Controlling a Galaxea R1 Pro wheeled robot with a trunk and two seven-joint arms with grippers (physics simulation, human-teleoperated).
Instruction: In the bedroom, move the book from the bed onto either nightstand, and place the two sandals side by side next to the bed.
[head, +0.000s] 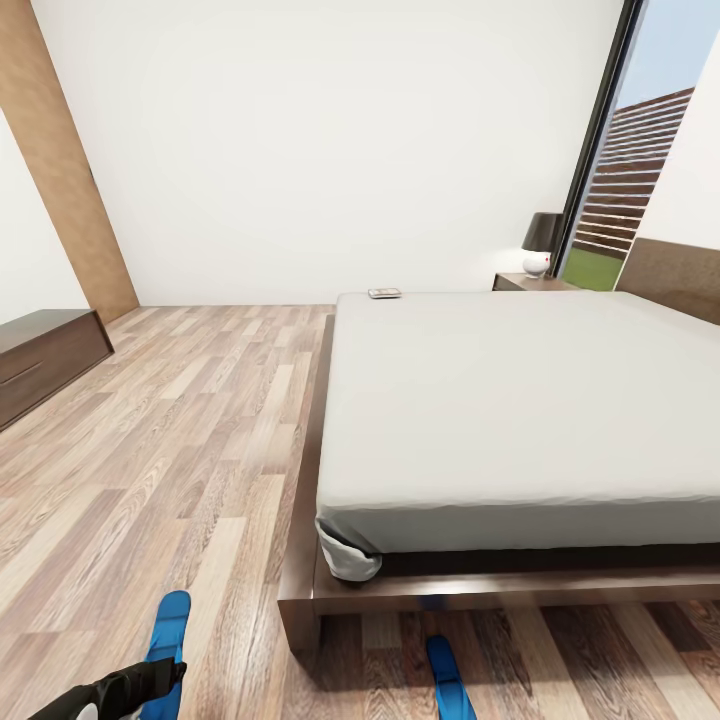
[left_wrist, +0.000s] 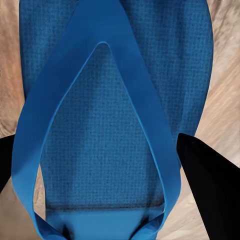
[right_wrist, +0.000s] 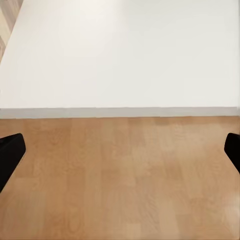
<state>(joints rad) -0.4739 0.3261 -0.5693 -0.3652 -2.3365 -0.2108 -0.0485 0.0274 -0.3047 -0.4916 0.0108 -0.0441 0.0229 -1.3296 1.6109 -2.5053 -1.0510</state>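
left gripper (left_wrist: 100, 165): i see it closed on one blue sandal (left_wrist: 110, 100), holding it.
right gripper (right_wrist: 120, 155): released, tips wide apart, over bare wood floor (right_wrist: 120, 175) near a white wall (right_wrist: 120, 50).
sandals: one in my left gripper above the planks (head: 168, 635), the other (head: 447, 678) near the bed's foot corner, well apart.
book (head: 384, 293): flat on the bed (head: 520, 400), at its far corner.
nightstand (head: 525, 282): beyond the bed by the window, lamp (head: 541, 243) on top.
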